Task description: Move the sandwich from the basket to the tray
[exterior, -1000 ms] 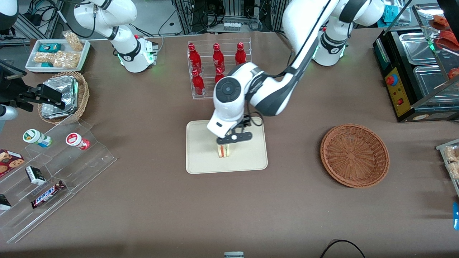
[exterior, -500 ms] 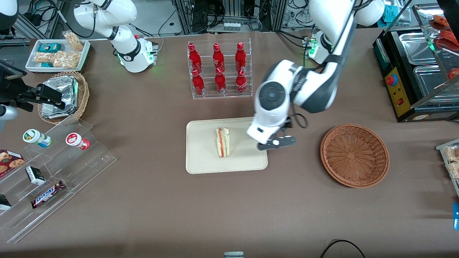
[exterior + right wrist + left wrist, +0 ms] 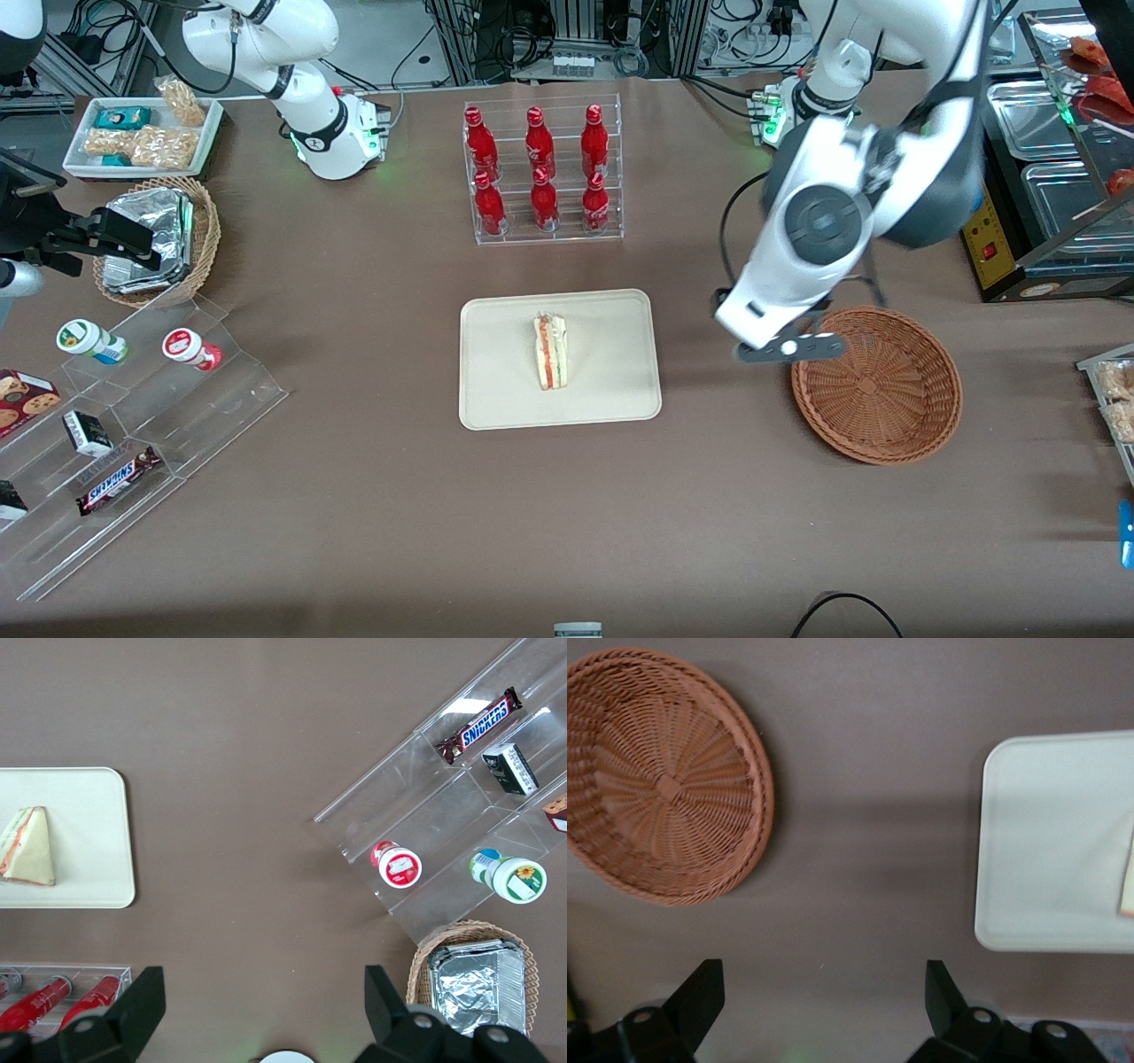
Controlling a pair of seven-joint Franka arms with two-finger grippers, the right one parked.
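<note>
- Three views show us this moment; from the front, the small triangular sandwich of white bread with orange-red and green filling (image 3: 551,352) lies on the flat cream-beige rectangular plastic tray (image 3: 496,399), near its middle. The wide shallow brown wicker basket (image 3: 886,416), toward the working arm's end of the table, holds nothing. The left arm's black two-finger gripper (image 3: 787,350) hangs between tray and basket, well above the basket's rim.
- From the left wrist, we see the gripper (image 3: 824,1005) with its fingers (image 3: 700,997) set wide apart and nothing between them, over bare brown tablecloth (image 3: 868,842). The basket (image 3: 664,780) and the tray (image 3: 1045,842) lie to either side, a sliver of sandwich (image 3: 1128,881) at the frame's edge.
- From the right wrist, we see the sandwich (image 3: 28,849) flat on the tray (image 3: 97,842).
- We judge the placing done. The wedge looks light, soft and easily crushed, its clear wrap likely slippery; we would pinch it gently across the two bread faces.
</note>
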